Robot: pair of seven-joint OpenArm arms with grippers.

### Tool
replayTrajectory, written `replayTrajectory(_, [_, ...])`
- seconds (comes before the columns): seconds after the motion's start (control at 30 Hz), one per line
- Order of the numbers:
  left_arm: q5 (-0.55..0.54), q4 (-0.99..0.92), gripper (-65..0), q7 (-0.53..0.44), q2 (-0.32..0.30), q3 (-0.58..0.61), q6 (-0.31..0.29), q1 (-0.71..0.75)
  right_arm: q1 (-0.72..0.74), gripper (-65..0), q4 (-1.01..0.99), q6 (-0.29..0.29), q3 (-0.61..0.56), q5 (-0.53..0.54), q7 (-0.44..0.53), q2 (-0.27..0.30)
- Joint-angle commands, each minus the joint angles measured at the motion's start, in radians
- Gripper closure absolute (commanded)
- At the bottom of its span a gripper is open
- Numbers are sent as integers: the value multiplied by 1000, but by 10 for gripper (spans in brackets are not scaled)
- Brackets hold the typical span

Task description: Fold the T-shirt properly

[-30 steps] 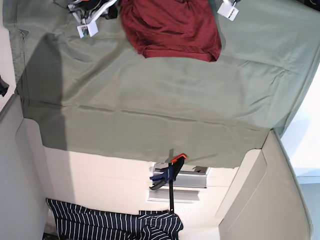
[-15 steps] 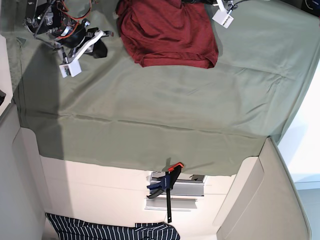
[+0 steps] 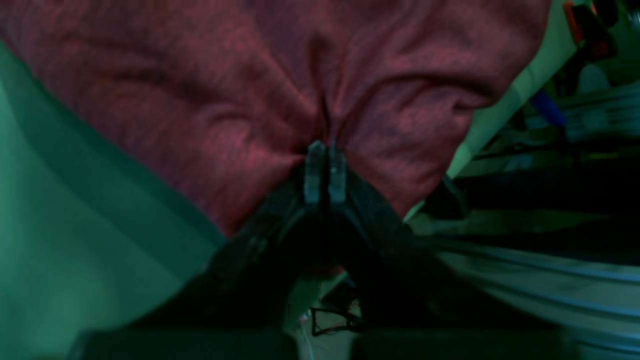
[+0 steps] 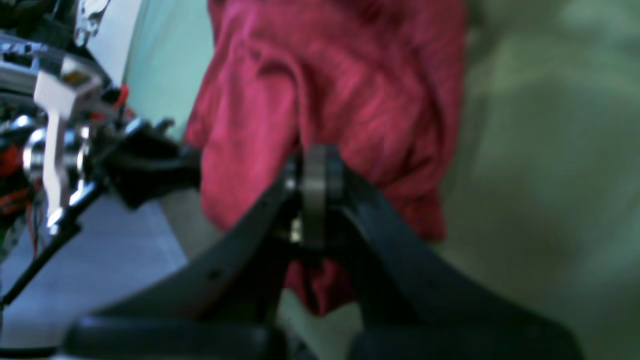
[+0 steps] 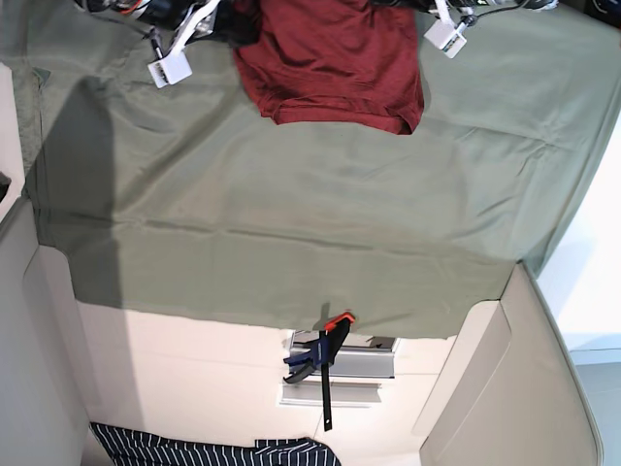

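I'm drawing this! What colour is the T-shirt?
The T-shirt is dark red, clearest in the base view.

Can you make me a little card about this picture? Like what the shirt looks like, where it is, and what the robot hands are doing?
shirt: red T-shirt, bunched and wrinkly, not folded yet
where: on the green cloth, near the top edge of the base view
left hand: left gripper shut, pinching a gathered bit of the shirt
right hand: right gripper shut, pinching the shirt too
other stuff: a clamp with an orange tip at the cloth's lower edge; a striped cloth at the very bottom
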Motion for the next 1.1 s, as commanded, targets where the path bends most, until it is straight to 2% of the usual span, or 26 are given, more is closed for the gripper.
replayTrajectory(0.0, [133,-4,0,39,-22,-13,78,-5,-5,0,19,15,1,27,10,0])
replayTrajectory(0.2, [230,-4,0,39,-22,-13,87,-31,-62,0,17,16,1,-17,18,1])
replayTrajectory(0.33, [286,-4,0,39,-23,-13,95,-44,-62,0,17,10,1,-143,71,5])
replayTrajectory(0.43, [335,-4,0,39,-26,-13,125,-47,-62,0,17,-37,2,-258,124,7])
replayTrajectory(0.53, [370,-4,0,39,-39,-13,157,-49,-62,0,17,-61,2,-275,132,6])
replayTrajectory(0.6, [369,-4,0,48,-42,-13,165,-49,-62,0,17,-61,2,-241,132,6])
replayTrajectory(0.67, [338,-4,0,77,-41,-13,165,-49,-62,0,17,-55,2,-157,131,6])
replayTrajectory(0.77, [244,-4,0,126,-41,-13,142,-48,-60,0,19,17,2,-5,113,-6])
replayTrajectory(0.9, [222,-4,0,126,-41,-13,127,-49,-60,0,31,72,3,150,57,-78])
replayTrajectory(1.0, [222,-4,0,121,-41,-13,127,-49,-60,0,31,76,3,162,56,-161])
replayTrajectory(1.07, [222,-4,0,117,-38,-13,127,-49,-60,0,30,77,-16,163,66,-181])
